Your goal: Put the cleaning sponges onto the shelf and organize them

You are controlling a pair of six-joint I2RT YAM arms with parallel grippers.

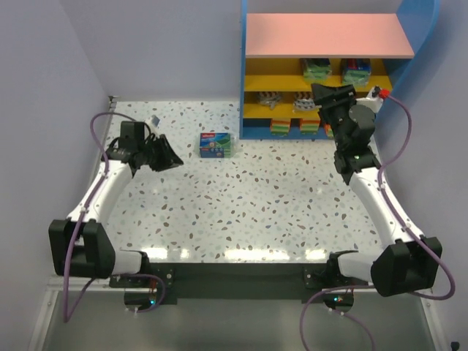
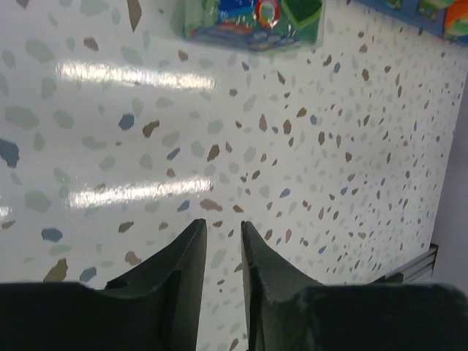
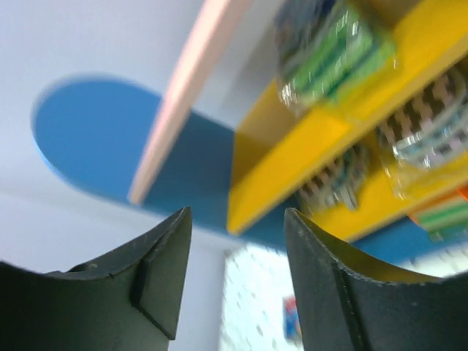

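Note:
One blue-and-green wrapped sponge pack lies flat on the speckled table, left of the shelf. In the left wrist view this pack is at the top edge, well ahead of my left gripper. That gripper hovers over the table, its jaws a narrow gap apart with nothing between them. My right gripper is raised in front of the shelf's yellow boards, open wide and empty. Green packs, striped pads and orange-green blocks sit on the boards.
The shelf stands at the table's back right with blue sides and a pink top board. The left arm's cable loops along the left wall. Both arm bases sit at the near edge.

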